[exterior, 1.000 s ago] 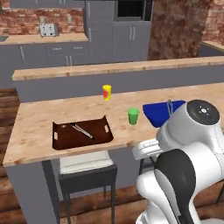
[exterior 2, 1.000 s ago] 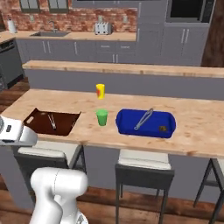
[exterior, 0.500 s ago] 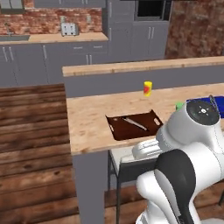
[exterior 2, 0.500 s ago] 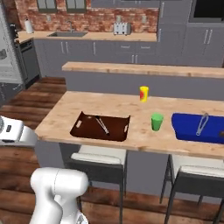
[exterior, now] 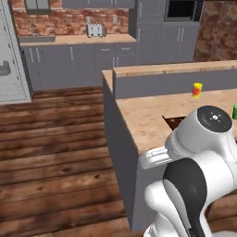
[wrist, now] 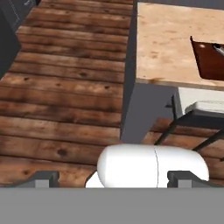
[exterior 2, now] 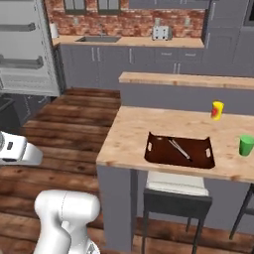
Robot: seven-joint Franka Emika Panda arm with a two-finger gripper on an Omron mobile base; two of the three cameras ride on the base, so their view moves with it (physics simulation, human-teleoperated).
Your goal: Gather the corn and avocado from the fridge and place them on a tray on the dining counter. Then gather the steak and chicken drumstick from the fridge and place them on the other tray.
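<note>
The grey fridge (exterior: 11,55) stands at the far left with its door open, and it also shows at the top left in the right base view (exterior 2: 27,47). Corn, avocado, steak and chicken drumstick are out of view. A brown tray (exterior 2: 161,154) with a metal utensil in it lies on the dining counter (exterior 2: 134,134); its corner shows in the hand view (wrist: 205,65) and beside my arm (exterior: 172,121). The other tray is out of view. My gripper (wrist: 114,180) is open with nothing between its fingers, looking down at the wooden floor beside the counter's end.
A yellow-and-red bottle (exterior 2: 217,110) and a green cup (exterior 2: 246,145) stand on the counter right of the tray. A stool (exterior 2: 177,191) sits under it. A toaster (exterior 2: 161,32) and sink (exterior 2: 96,38) are on the back counter. Open wooden floor (exterior: 55,152) stretches toward the fridge.
The whole picture has shifted: the base has moved left, so the counter and tray slide to the right and the fridge comes into view. The gripper stays open.
</note>
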